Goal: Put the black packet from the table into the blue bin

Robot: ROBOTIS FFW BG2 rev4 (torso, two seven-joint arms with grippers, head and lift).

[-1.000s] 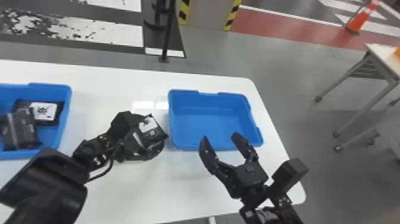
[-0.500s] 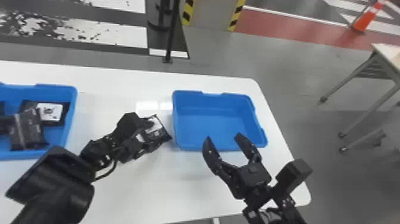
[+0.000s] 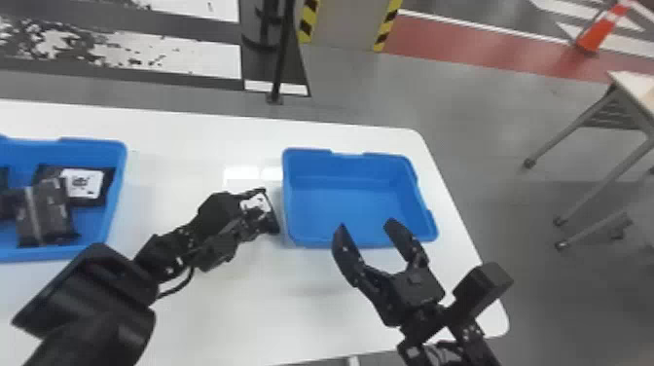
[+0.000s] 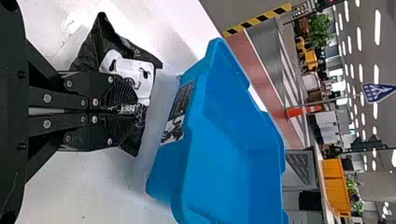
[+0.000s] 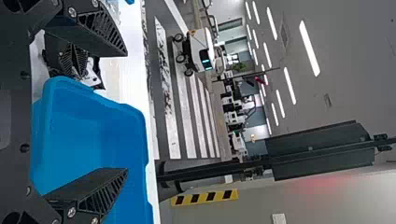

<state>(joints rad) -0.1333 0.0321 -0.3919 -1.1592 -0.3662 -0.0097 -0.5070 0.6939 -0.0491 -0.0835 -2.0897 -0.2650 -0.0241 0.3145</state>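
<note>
In the head view my left gripper [image 3: 250, 219] is shut on the black packet [image 3: 266, 210], just left of the blue bin [image 3: 287, 194]. The left wrist view has the left gripper [image 4: 125, 109] pinching the packet [image 4: 141, 70], whose white label faces up, with the blue bin [image 4: 187, 154] close beyond it. Part of the packet is hidden between the fingers. My right gripper [image 3: 366, 231] stands open above the near edge of that bin; in the right wrist view the right gripper [image 5: 126, 112] has its fingers apart, the bin [image 5: 93, 121] lying beyond them.
Another blue bin [image 3: 114, 194], holding several black packets [image 3: 46, 214], stands at the left of the white table [image 3: 204, 146]. A dark pole [image 3: 282, 53] rises behind the table. Off to the right are a second table [image 3: 632, 92] and an orange cone [image 3: 601, 31].
My left gripper has moved down a little and closed on the packet, beside the bin's left side. The right arm holds its place above the bin's near edge.
</note>
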